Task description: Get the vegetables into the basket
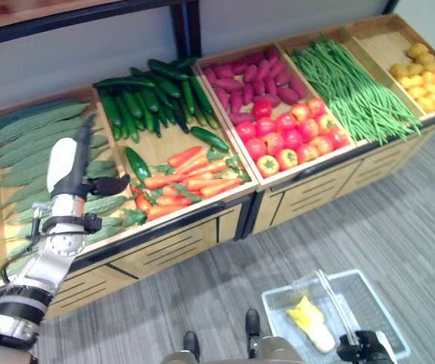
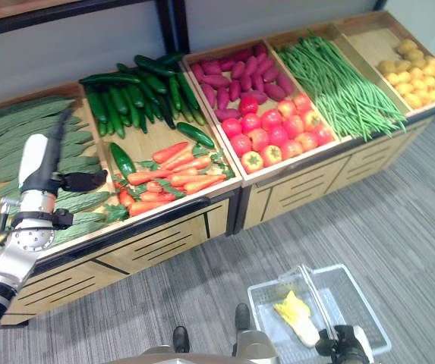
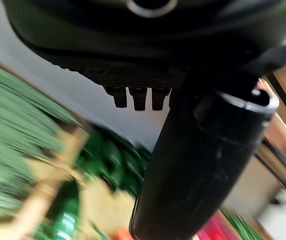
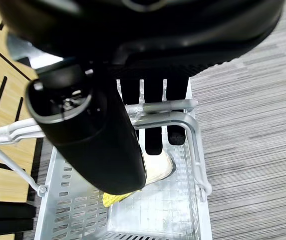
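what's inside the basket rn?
One pale yellow-white leafy vegetable lies in the basket. The right hand, curled on the handles, covers part of its floor.

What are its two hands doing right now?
Left hand: open, holding nothing, over the gourds.
Right hand: shut on the basket handle.
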{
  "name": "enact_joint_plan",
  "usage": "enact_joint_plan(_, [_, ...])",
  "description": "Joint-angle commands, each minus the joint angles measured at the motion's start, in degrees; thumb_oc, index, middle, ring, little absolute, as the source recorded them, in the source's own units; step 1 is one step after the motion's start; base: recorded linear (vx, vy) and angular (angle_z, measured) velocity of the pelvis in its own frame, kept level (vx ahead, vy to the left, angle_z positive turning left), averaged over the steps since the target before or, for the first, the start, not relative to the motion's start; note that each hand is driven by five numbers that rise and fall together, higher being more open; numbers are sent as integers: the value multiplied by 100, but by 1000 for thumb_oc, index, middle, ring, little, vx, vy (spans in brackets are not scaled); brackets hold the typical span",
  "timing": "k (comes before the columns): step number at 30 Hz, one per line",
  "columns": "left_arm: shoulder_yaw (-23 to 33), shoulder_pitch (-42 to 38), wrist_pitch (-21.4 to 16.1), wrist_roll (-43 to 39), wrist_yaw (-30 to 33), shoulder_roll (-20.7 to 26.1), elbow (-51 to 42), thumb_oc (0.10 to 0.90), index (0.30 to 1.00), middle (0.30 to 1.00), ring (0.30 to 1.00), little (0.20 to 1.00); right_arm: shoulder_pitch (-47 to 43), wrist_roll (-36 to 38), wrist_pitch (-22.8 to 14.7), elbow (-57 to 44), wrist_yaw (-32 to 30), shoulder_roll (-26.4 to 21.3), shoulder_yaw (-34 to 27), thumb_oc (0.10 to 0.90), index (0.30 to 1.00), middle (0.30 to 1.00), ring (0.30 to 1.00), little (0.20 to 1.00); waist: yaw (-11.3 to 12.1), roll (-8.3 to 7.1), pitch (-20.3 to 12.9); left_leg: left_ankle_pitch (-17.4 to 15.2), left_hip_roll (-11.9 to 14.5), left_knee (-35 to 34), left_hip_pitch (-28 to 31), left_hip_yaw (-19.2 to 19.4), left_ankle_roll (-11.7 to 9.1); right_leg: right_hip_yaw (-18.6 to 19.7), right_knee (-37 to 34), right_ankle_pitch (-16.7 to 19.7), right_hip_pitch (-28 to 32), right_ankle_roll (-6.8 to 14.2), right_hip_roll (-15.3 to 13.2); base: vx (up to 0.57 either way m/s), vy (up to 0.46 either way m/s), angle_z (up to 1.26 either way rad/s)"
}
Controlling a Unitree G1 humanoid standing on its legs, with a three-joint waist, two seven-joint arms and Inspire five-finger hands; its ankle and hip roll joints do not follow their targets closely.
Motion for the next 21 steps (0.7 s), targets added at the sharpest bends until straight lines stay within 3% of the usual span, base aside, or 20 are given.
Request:
enact_joint_plan(1, [-304, -1100, -487, 594, -376, 688, 194, 900, 1000, 1000, 1000, 1000, -76, -67, -249, -40, -123, -431, 83, 400, 300, 300, 300, 300, -27, -405, -331, -204, 296, 3, -11, -38, -343, 498, 26, -14, 35, 1037, -911, 13, 17, -28])
enact_joint_plan(3, [-1049, -1721, -468, 781, -669, 742, 343, 900, 1000, 1000, 1000, 1000, -111, -55, -262, -70, -127, -527, 99, 400, 300, 300, 300, 300, -139, -348, -316, -212, 299, 3, 11, 17, -337, 579, 41, -11, -24, 1049, -892, 17, 14, -25])
enact_joint_plan(8, [-1763, -2483, -295, 1034, -806, 489, 887, 900, 1000, 1000, 1000, 1000, -221, -13, -206, 12, -125, -583, 99, 400, 300, 300, 300, 300, -250, -275, -258, -218, 299, 3, 36, 88, -325, 678, 54, -11, -97, 1049, -859, 14, 13, -13])
enact_joint_plan(14, [-2005, -2848, -114, 1338, -644, 118, 1575, 900, 1000, 1000, 1000, 1000, -315, 11, -186, 40, -137, -614, 127, 400, 300, 300, 300, 300, -341, -235, -181, -200, 307, 3, -8, 154, -322, 774, 76, 1, -228, 1044, -826, -4, 0, -11])
enact_joint_plan(21, [-1806, -3230, 332, 1689, 40, -422, 2551, 900, 1000, 1000, 1000, 1000, -548, 98, -177, 177, -212, -637, 239, 400, 300, 300, 300, 300, -412, -184, 8, -144, 356, 3, -159, 206, -337, 886, 113, 11, -477, 1000, -750, 7, -16, -11])
